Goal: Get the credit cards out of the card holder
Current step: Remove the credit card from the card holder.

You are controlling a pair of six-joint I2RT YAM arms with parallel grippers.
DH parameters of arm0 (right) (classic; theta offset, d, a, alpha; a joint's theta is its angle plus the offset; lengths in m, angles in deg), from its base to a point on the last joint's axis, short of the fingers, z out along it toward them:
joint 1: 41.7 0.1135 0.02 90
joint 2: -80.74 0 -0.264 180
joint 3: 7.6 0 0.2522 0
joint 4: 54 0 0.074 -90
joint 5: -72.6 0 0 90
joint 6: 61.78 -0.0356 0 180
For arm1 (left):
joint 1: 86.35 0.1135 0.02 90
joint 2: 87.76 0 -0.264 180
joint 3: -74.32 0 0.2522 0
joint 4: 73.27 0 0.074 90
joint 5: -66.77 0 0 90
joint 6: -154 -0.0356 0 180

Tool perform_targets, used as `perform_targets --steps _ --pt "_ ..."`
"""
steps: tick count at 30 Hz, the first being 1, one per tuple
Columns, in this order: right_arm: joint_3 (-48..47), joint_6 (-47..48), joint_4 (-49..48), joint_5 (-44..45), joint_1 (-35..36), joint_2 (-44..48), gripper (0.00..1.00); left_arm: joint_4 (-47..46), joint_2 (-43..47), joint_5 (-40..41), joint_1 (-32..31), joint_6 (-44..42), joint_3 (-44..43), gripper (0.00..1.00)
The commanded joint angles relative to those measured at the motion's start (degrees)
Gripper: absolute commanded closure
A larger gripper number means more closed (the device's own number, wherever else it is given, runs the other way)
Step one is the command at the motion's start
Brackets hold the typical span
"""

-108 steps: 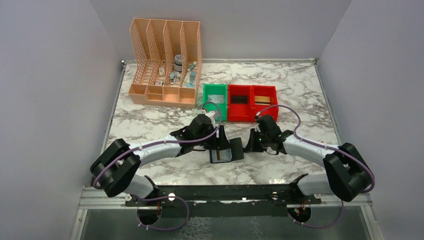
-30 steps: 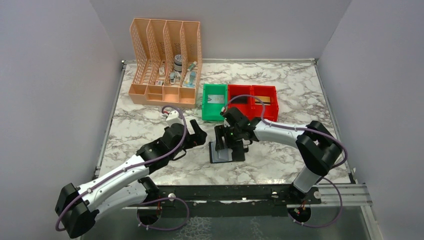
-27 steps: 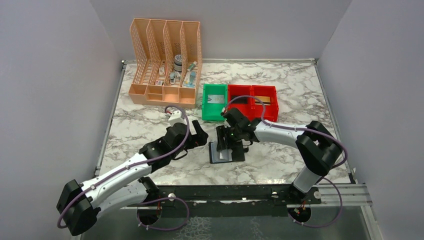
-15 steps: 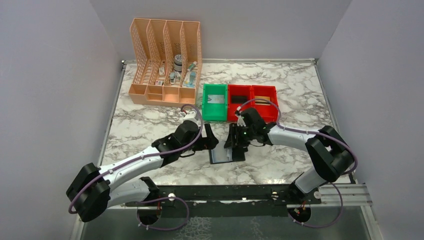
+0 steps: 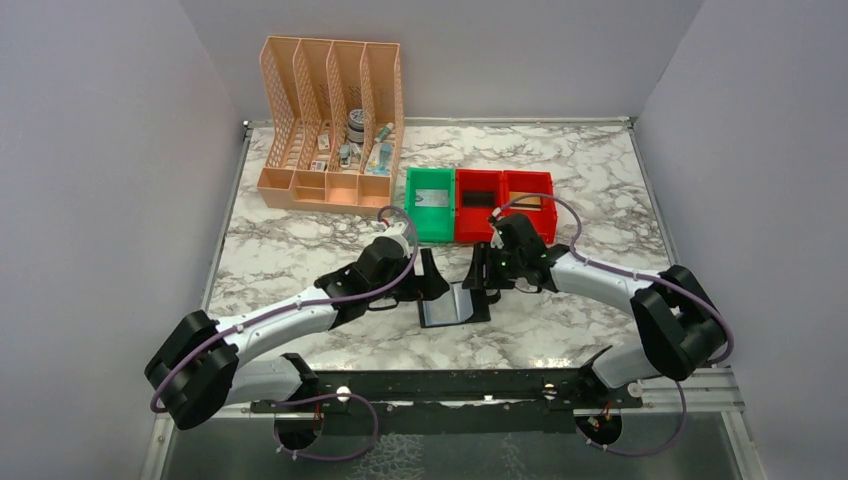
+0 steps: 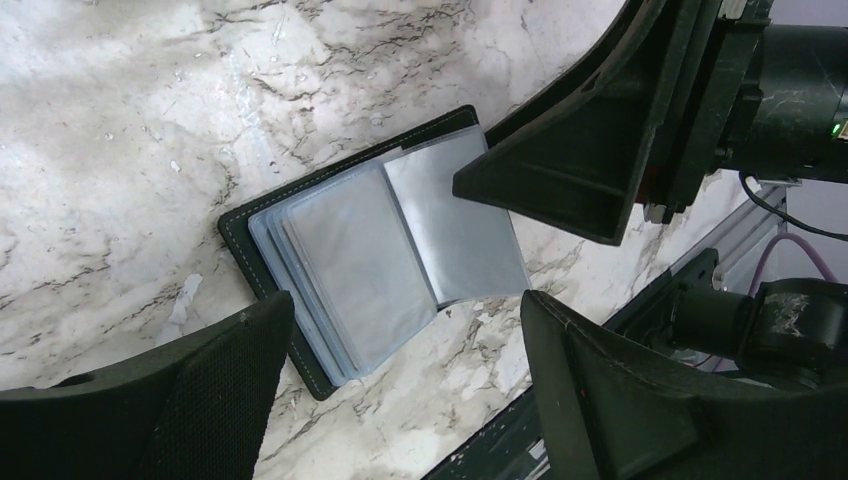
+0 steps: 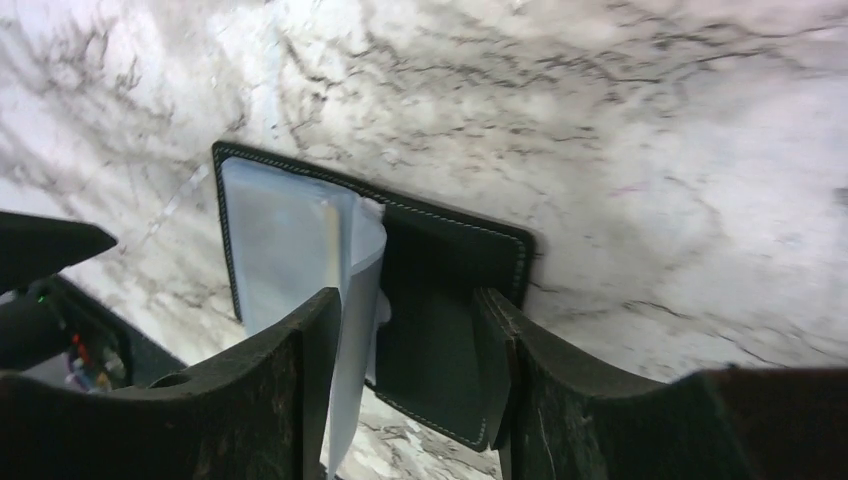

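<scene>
top view: the card holder (image 5: 455, 306) lies open on the marble table (image 5: 285, 242), near its front edge, just in front of the green bin (image 5: 428, 234) and the two red bins (image 5: 470, 230) and well apart from the peach file organizer (image 5: 330, 120) at the back left. the left gripper (image 5: 434, 280) stands just left of the holder and the right gripper (image 5: 478, 275) over its right half, the two facing each other across it. a pale flat piece lies in the green bin and a tan one in the right-hand red bin, both too small to name

left wrist view: the left fingers (image 6: 200, 400) are spread wide, wider than the holder's stack of grey-blue sleeves (image 6: 350, 260), and hold nothing; whether they touch the table cannot be told

right wrist view: the right jaws are partly open, either side of the holder's black right cover. one clear leaf (image 7: 352, 300) stands up from the spine, curved against the inner face of one finger; the other finger is apart from it, so nothing is clamped. a thin tan edge (image 7: 328, 245) shows among the flat sleeves; whether it belongs to one of the credit cards cannot be told
</scene>
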Motion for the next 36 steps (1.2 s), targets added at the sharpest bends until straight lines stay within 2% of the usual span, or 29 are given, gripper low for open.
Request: perform_targets --steps 1,6,13,17,20,23,27,29,30,33,36 --pt "-2.1 4.2 6.4 10.3 -0.2 2.7 0.53 0.1 -0.1 -0.3 -0.1 -1.3 -2.6 0.14" --pt "0.0 8.4 8.4 15.0 -0.2 3.6 0.67 2.3 -0.5 0.3 -0.1 -2.1 -3.5 0.14" --pt "-2.3 9.9 9.8 10.4 -0.3 7.2 0.68 3.3 0.2 2.0 -0.1 -1.9 -3.0 0.14" --pt "-4.8 9.2 11.4 13.9 -0.2 14.7 0.64 6.6 3.7 9.0 -0.1 1.3 -2.8 0.17" --pt "-4.7 11.6 7.5 8.1 -0.2 20.8 0.55 7.4 8.7 13.9 -0.1 2.8 -0.7 0.09" --pt "-5.7 11.4 4.9 -1.1 -0.3 22.8 0.55 11.2 12.0 18.6 0.0 2.6 -0.9 0.04" --pt "-5.1 8.3 -0.9 -12.2 0.5 19.7 0.59 17.2 14.2 24.0 0.0 3.2 -1.8 0.01" --pt "-5.3 7.6 -1.6 -10.6 2.8 17.1 0.6 18.7 15.1 25.5 0.0 4.1 -1.6 0.01" --pt "-6.4 8.0 -0.4 -6.7 5.0 15.7 0.59 19.5 15.5 26.3 0.0 4.9 -1.4 0.01" --pt "-9.9 7.8 5.8 13.0 13.0 12.7 0.55 21.7 17.0 28.1 0.1 6.8 -0.8 0.01" --pt "-10.8 7.6 6.4 14.7 13.7 9.8 0.54 22.6 18.8 29.4 0.1 7.4 0.3 0.01"
